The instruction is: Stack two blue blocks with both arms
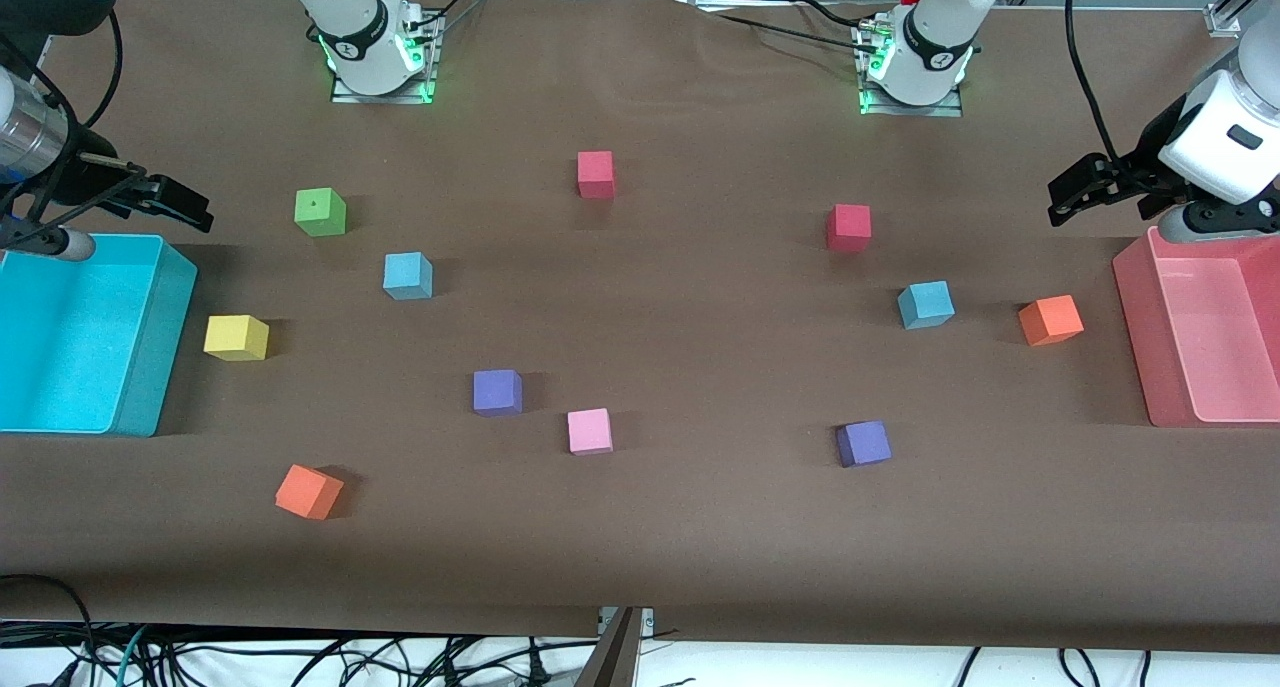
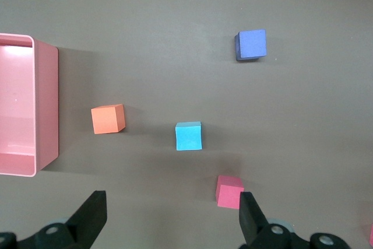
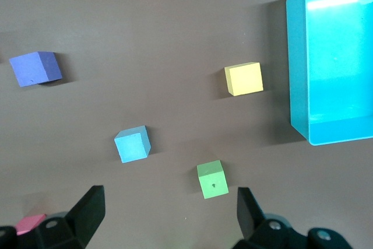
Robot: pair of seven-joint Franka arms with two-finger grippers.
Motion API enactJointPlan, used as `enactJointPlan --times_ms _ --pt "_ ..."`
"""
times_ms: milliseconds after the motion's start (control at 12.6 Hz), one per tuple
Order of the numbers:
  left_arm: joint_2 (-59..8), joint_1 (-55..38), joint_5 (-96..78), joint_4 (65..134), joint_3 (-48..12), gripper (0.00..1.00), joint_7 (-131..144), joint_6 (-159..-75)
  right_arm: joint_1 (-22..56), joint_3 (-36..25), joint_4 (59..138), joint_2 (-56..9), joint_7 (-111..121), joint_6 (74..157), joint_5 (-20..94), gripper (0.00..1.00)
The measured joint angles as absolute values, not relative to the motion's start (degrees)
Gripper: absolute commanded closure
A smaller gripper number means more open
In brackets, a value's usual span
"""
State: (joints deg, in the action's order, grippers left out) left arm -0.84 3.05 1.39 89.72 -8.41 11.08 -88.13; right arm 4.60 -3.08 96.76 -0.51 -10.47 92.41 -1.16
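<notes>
Nothing has been picked up, so the step in hand is the first reach — and both blue blocks sit out in the open on the brown table (image 1: 650,537). Take the pink block (image 1: 590,431) as the marker and go from it away from the front camera: one blue block (image 1: 408,275) lies farther back, toward the right arm's end of the table, between the green block (image 1: 320,212) and a purple block (image 1: 497,391); the other blue block (image 1: 925,304) sits about as far back toward the left arm's end, just beside an orange block (image 1: 1050,320), with a red block (image 1: 849,227) farther back again. The right gripper (image 3: 169,214) hangs over the table near the cyan bin (image 1: 150,307), fingers spread wide and holding nothing; the left gripper (image 2: 172,217) hangs by the pink bin (image 1: 1135,307), also wide apart and empty. To do this well, I'd judge each arm should take the blue block at its own end, square its fingers to two flat faces, come straight down and close gently on the foam — and keep off the darker purple blocks, which are easy to confuse. One arm then sets its block down squarely on the other. Hard to make out: both wrist views cut the fingers off at the frame edge, and the front view shows the grippers only side-on, partly cut by the picture's edges.
</notes>
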Motion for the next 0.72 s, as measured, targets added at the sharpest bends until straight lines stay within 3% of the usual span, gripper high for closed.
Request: enactJointPlan --times_ms 716 --pt "-0.8 3.1 1.4 89.7 -8.4 0.00 11.1 -88.1 4.8 -3.1 96.8 -0.5 -10.5 93.2 -1.2 0.00"
